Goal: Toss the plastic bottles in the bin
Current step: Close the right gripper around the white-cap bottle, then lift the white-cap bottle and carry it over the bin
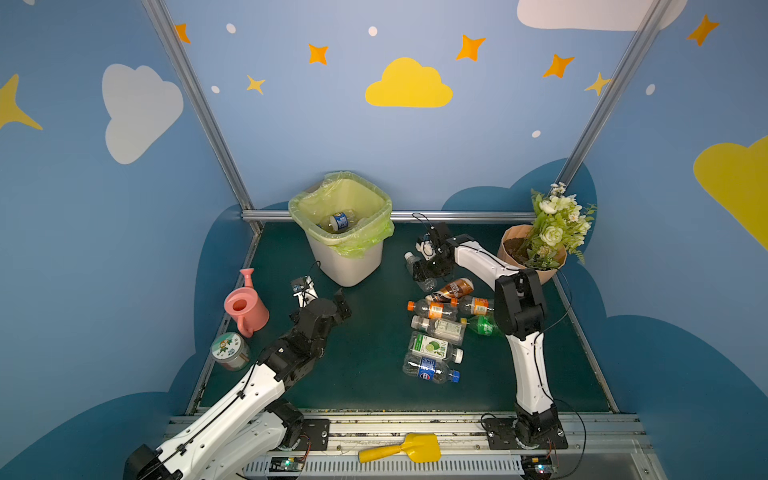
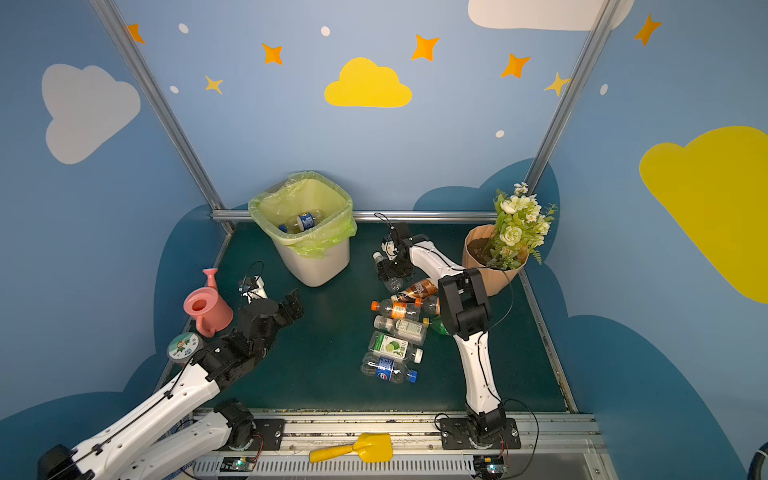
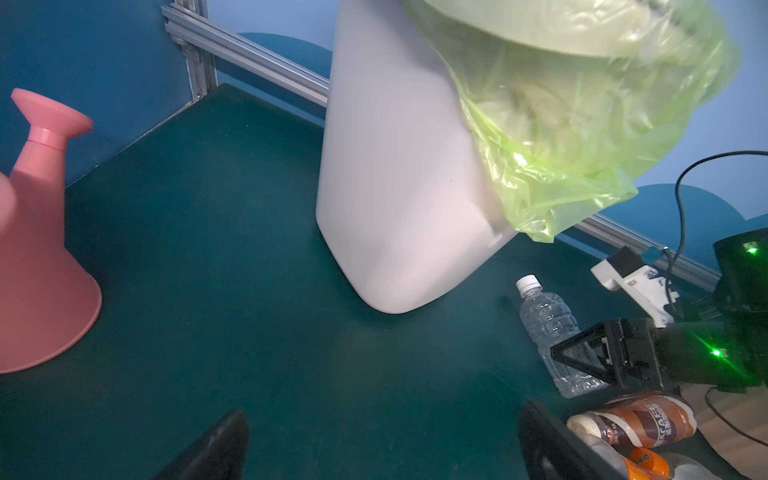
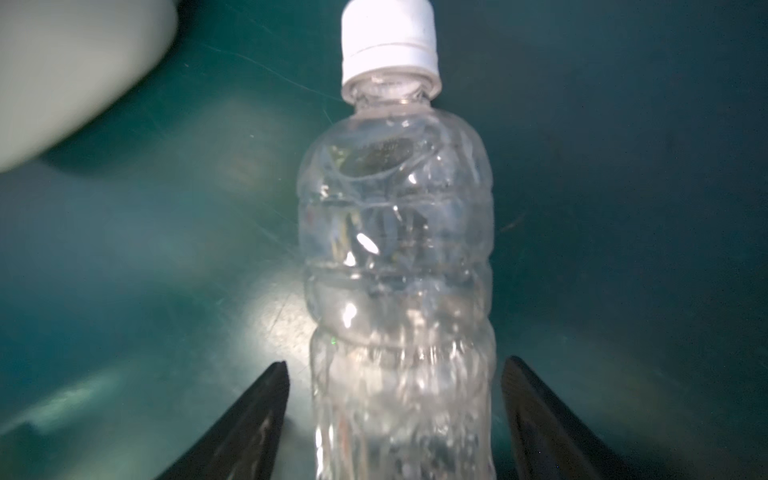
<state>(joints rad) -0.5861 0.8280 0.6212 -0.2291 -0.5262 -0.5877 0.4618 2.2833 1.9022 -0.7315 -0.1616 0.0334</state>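
The bin (image 1: 349, 266) is standing at the far side of the green table (image 1: 374, 374), a little left of the middle; its yellow-green bag is folding over the rim; one bottle with a blue label (image 1: 340, 220) is lying inside it.

The right gripper (image 4: 395, 419) is hanging low over a clear bottle with a white cap (image 4: 395, 249); this bottle is lying on the table just right of the bin, at the far end of the heap; the two black fingers (image 4: 257, 419) are sitting one on each side of the bottle's body; a thin gap is showing on each side, so the jaws are open and not squeezing it.

The left gripper (image 3: 382, 449) is hovering over bare table on the near left side of the bin; its jaws are standing wide apart and are holding nothing.

The other plastic bottles (image 1: 436, 332) are lying in a heap on the right side of the table, nearer than the clear one; a brown bottle (image 1: 451, 289) is lying at the far end of the heap and a bottle with a blue cap (image 1: 430, 370) at the near end.

A pink watering can (image 1: 245, 305) is standing at the left edge; a flowerpot (image 1: 532, 253) is standing in the far right corner.
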